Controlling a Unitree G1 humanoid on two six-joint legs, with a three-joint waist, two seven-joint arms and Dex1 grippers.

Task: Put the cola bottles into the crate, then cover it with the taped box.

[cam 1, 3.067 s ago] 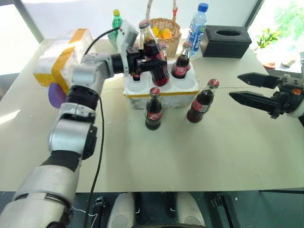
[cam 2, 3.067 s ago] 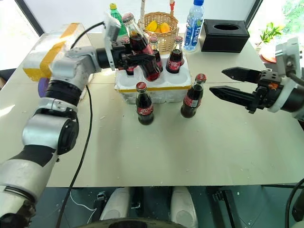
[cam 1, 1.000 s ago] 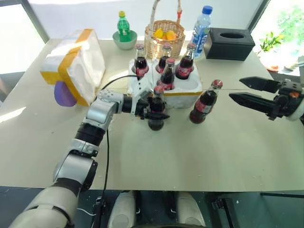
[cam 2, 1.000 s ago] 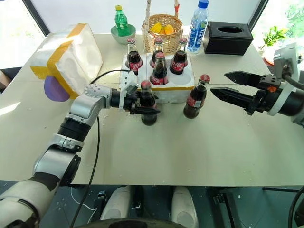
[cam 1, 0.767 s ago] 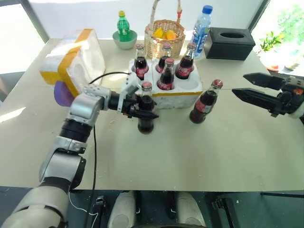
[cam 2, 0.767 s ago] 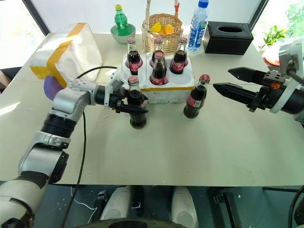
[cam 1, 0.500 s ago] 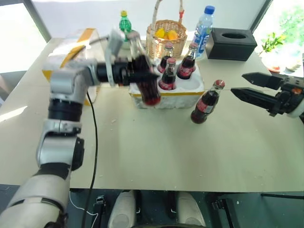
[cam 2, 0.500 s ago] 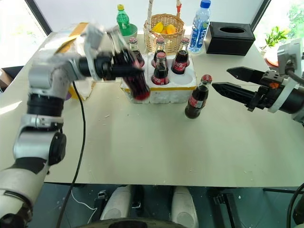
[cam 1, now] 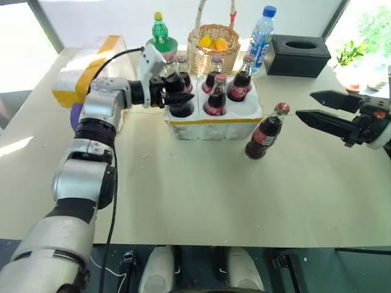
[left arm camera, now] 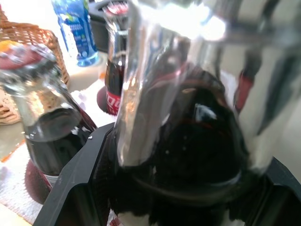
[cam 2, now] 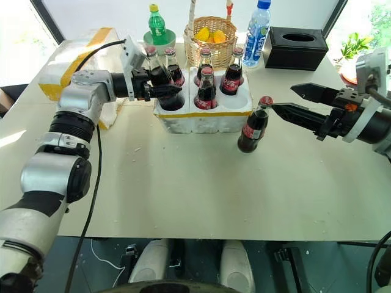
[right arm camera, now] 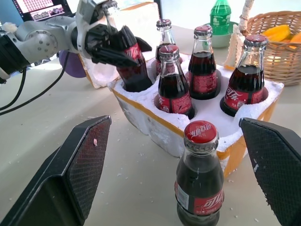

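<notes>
white coca-cola script on cola bottles' (right arm camera: 201, 191) red labels

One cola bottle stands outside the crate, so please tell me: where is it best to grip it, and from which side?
Grip the loose cola bottle on its narrow shoulder above the label, from the open right pincer's side. It stands upright, apart from the crate.

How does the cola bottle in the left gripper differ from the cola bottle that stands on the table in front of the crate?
The cola bottle in the left gripper stands upright, its base in a hole of the crate; the cola bottle on the table stands upright outside the crate. The left gripper is clamped on the first; nothing touches the second, and the right gripper is open beside it. Both are small glass bottles of dark cola with red labels.
</notes>
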